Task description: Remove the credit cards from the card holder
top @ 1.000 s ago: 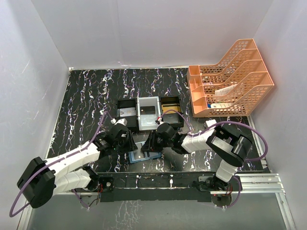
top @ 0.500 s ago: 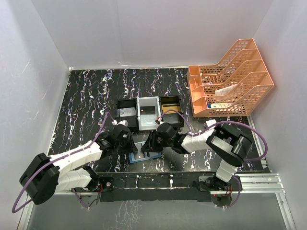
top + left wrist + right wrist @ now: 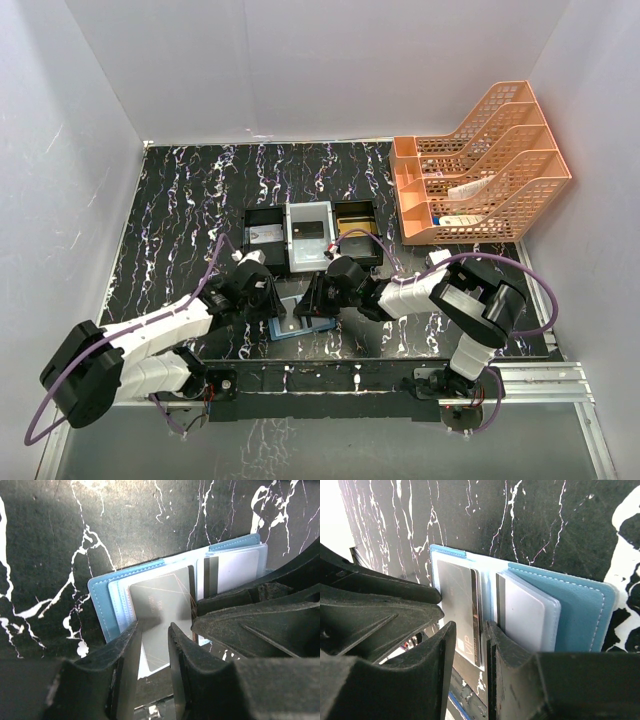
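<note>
The card holder [image 3: 300, 324] lay open on the table [image 3: 180, 210], right between my two grippers. From above it was a small blue-edged shape with the grey card showing. My left wrist view showed a grey card [image 3: 160, 600] in one pocket and a pale striped card [image 3: 235, 570] beside it, and only my right wrist view caught "VIP" lettering on the grey one. My left gripper [image 3: 157, 626] stood narrowly parted over the grey card, my right gripper [image 3: 470, 625] likewise from the opposite side. Pinching or just straddling, I couldn't tell. My fingers hid part of the holder. Beyond sat a three-compartment tray [image 3: 310, 240], its contents hard to make out.
</note>
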Robot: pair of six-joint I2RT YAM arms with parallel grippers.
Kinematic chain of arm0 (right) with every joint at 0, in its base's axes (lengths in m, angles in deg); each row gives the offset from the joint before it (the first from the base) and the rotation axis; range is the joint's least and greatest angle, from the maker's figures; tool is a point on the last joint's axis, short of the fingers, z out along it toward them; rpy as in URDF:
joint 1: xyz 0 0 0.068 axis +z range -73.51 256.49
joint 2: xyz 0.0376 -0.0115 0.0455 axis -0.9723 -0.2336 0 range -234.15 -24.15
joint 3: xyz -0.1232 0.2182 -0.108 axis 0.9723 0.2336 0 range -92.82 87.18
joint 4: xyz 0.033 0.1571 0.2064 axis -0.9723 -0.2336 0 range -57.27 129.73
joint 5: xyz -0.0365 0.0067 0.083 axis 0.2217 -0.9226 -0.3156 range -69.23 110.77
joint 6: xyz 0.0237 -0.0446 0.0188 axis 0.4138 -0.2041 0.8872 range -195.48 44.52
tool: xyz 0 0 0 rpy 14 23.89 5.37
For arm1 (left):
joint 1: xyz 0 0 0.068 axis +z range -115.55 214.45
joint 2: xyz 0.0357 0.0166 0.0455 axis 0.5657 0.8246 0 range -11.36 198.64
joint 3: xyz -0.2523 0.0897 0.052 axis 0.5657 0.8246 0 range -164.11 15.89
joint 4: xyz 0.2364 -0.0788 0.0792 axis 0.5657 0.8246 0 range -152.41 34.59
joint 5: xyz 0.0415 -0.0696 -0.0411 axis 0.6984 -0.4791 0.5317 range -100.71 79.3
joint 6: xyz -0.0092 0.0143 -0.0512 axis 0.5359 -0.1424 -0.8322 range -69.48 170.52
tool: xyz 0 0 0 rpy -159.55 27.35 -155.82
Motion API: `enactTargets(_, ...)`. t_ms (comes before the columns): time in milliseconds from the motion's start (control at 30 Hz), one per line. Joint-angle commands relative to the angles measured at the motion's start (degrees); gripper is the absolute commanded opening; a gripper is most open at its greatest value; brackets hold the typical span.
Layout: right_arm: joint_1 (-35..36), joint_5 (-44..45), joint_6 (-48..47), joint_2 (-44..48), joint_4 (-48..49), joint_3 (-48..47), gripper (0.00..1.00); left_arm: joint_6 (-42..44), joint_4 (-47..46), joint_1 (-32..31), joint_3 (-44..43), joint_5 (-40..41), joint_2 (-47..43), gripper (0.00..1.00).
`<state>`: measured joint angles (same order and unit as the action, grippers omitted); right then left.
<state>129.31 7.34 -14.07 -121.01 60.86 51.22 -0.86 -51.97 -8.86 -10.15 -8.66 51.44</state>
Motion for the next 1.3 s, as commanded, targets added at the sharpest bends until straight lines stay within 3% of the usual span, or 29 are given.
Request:
enactTargets(0, 0.07, 2.47, -1.29, -0.13, -2.25, -0.64, 0.28, 1.71, -3.33, -0.03, 2.28, -2.06, 1.51, 0.25)
enactTargets(267, 0.07, -1.20, -1.20, 1.08, 3.76, 1.15, 0.23, 0.74, -4.30, -0.05, 4.95, -2.47, 0.67, 0.21)
enactTargets(433, -0.32, -1.68, -0.73, 1.81, 5.31, 1.84, 0.00, 0.75, -3.60, -0.06, 4.91, -2.05, 0.41, 0.21)
enactTargets(767, -3.43, -5.12, -0.20, 5.01, 7.49, 5.44, 0.00, 1.91, -1.15, -0.02, 3.89, -0.18, 0.24, 0.21)
enactTargets(1100, -4.76, -3.14, -3.17, 6.91, -0.53, 5.01, 0.00, 2.51, 0.22, -0.02, 2.75, 1.00, -0.19, 0.22)
enactTargets(1267, -5.33, -2.92, -2.26, 7.33, 0.41, 6.02, 0.00, 2.79, 3.74, -0.02, -1.13, 3.40, -2.50, 0.34)
